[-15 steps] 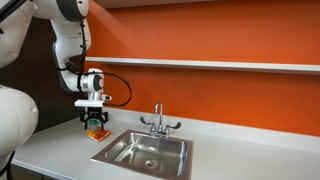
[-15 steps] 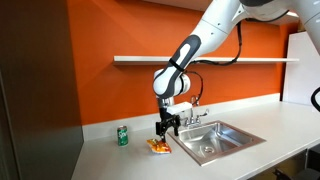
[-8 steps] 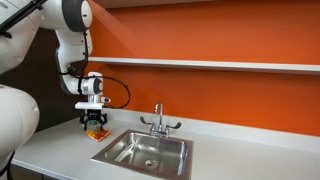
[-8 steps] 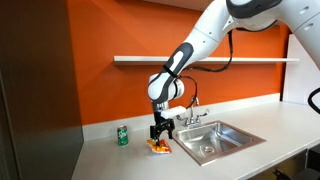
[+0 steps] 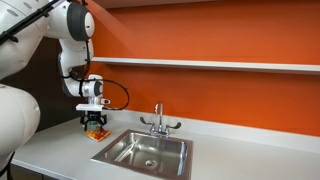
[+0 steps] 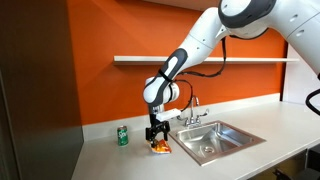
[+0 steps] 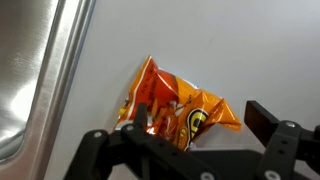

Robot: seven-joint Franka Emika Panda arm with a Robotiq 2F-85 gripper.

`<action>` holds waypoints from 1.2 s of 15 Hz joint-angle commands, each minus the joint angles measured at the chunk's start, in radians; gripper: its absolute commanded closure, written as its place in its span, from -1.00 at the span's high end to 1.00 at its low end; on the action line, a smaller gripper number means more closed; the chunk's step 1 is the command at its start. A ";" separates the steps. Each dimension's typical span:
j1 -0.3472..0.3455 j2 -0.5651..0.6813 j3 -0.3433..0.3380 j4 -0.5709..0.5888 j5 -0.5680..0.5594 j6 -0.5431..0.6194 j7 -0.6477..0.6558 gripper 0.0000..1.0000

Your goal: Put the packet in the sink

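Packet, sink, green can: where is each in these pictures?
packet [image 7: 185, 108]: wrist view, middle of its crinkly orange face.
sink [image 5: 138, 150]: an exterior view, bare basin floor.
green can [image 6: 123, 136]: an exterior view, middle of its side.

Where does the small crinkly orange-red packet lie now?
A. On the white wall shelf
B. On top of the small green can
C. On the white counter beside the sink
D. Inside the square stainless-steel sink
C: the wrist view shows the orange-red packet flat on the white counter, outside the rim of the stainless-steel sink.

The packet [image 7: 185, 108] lies on the counter [image 7: 200, 40] beside the sink [image 7: 25, 70].
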 commanded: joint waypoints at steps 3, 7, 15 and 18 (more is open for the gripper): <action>0.014 0.061 -0.024 0.083 -0.018 -0.016 0.004 1.00; 0.015 0.084 -0.034 0.114 -0.017 -0.020 0.007 1.00; 0.013 0.113 -0.045 0.146 -0.015 -0.024 0.008 0.92; 0.012 0.118 -0.047 0.149 -0.014 -0.024 0.008 0.37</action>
